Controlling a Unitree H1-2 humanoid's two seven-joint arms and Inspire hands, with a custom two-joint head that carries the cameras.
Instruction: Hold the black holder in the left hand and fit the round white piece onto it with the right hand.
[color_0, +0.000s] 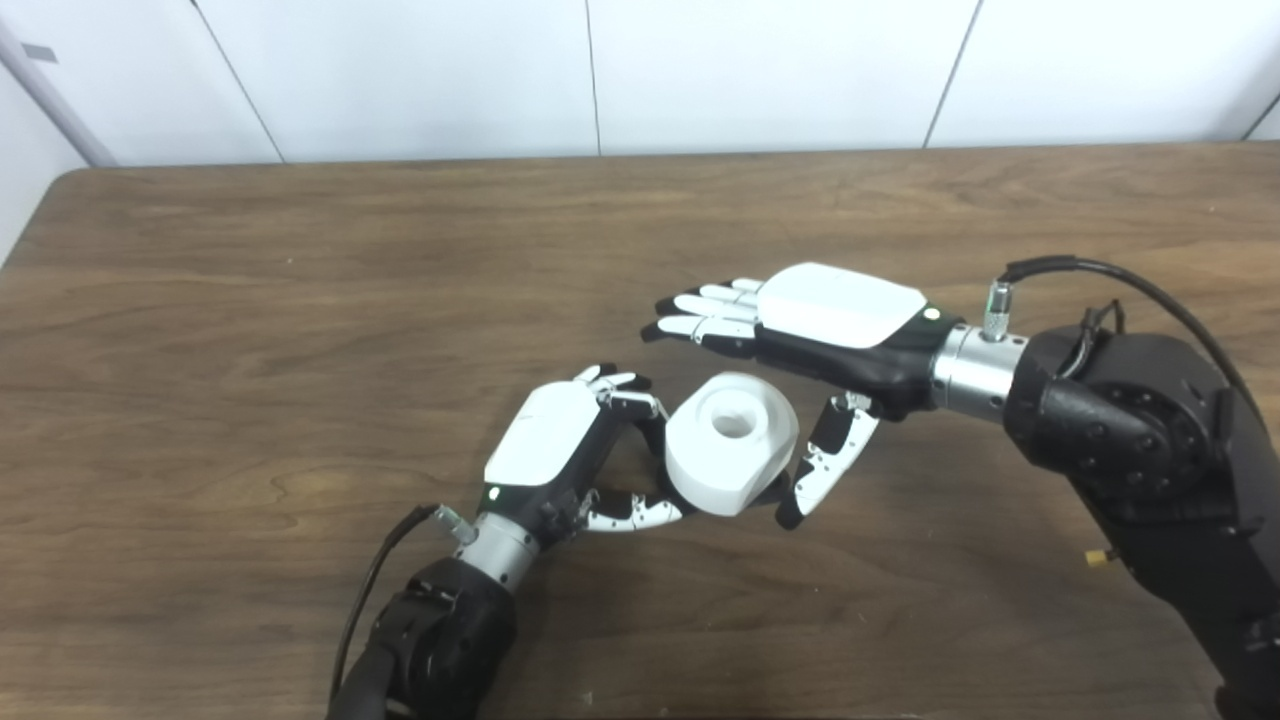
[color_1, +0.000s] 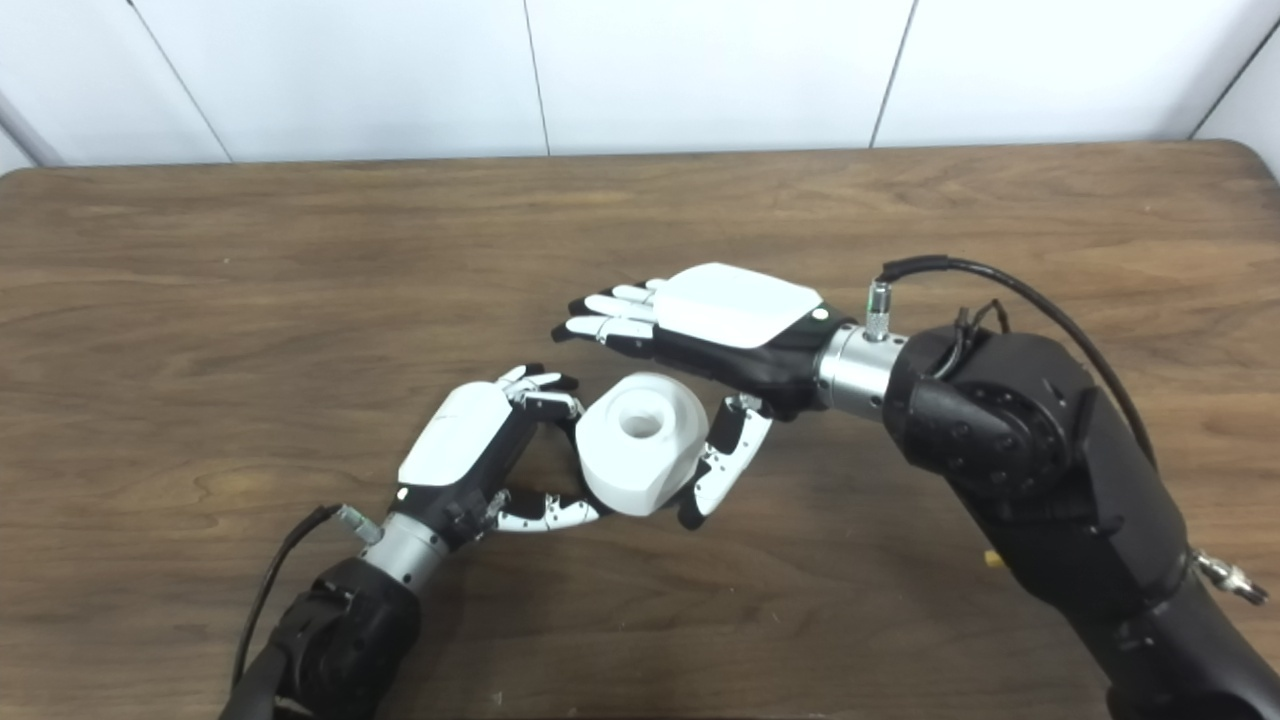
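The round white piece (color_0: 730, 445), a thick disc with a hole in its top, sits tilted just above the table between my two hands. My left hand (color_0: 560, 440) is shut around its left side: the fingers (color_0: 625, 385) curl in at the back and the thumb reaches along its front lower edge. The black holder is almost wholly hidden beneath the white piece, and only a dark sliver (color_0: 768, 492) shows under its right edge. My right hand (color_0: 830, 320) hovers open behind and to the right, fingers stretched flat. Its thumb (color_0: 825, 460) hangs down close beside the piece's right side.
The brown wooden table (color_0: 300, 300) stretches wide around both hands, with its far edge against a white panelled wall (color_0: 700, 70). The bulky black right forearm (color_0: 1150, 450) crosses the table's right side, a cable looping above its wrist.
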